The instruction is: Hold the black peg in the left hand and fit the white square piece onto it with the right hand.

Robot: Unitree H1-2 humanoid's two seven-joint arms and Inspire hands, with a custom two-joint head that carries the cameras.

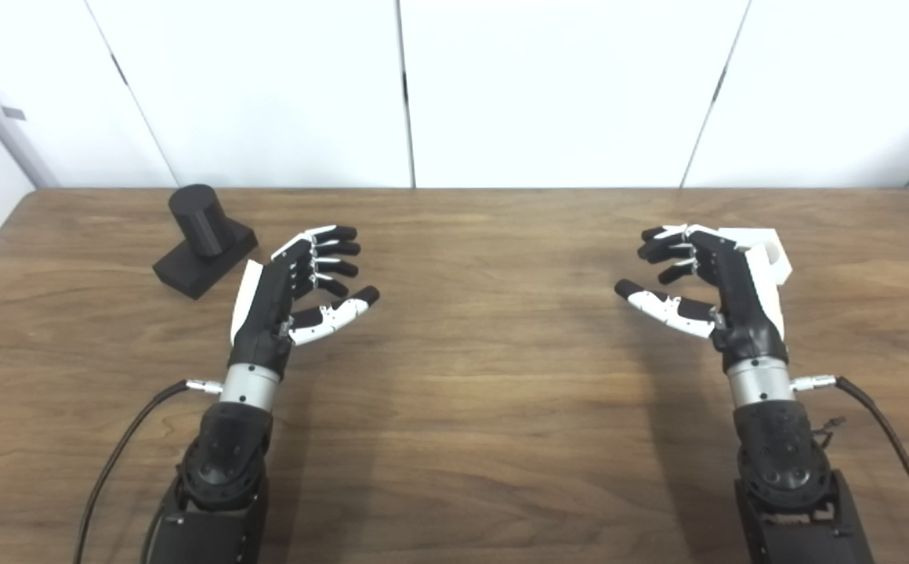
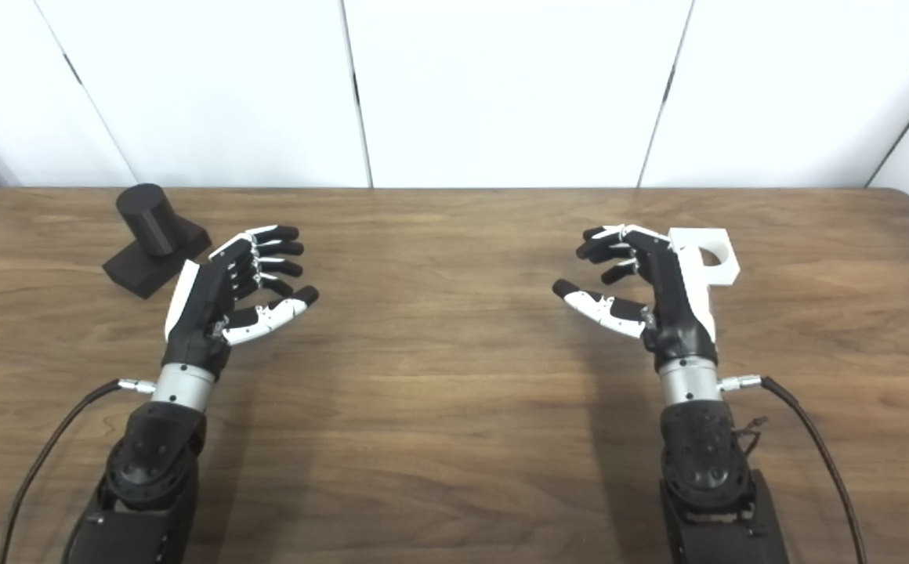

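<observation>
A: Start at the near edge — what comes in first?

B: Two black forearms, one from the near left and one from the near right, each with a cable trailing off its wrist over the wooden table point(image 1: 454, 439). Both arms reach away from the near edge, well apart from each other, with bare wood between them.

A: And the left robot hand?

B: The left robot hand point(image 1: 290, 294) is open — fingers spread and gently curled, thumb angled toward the middle of the table, nothing in its grasp. It sits above the wood, palm turned inward.

A: The right one?

B: The right robot hand point(image 2: 654, 286) is much the same: fingers apart and curled, thumb pointing left, holding nothing.

A: Where is the black peg?

B: Farther back on the left. The black peg point(image 1: 202, 243) is a short cylinder standing on a dark block base, resting on the table just beyond and to the left of the left robot hand, not touching it.

A: And the white square piece?

B: The white square piece point(image 2: 711, 252) lies on the table on the far right, partly hidden behind the back of the right robot hand. A round hole shows in it. Whether the hand touches it, I cannot tell.

A: Beyond that?

B: White wall panels behind the far edge.
</observation>
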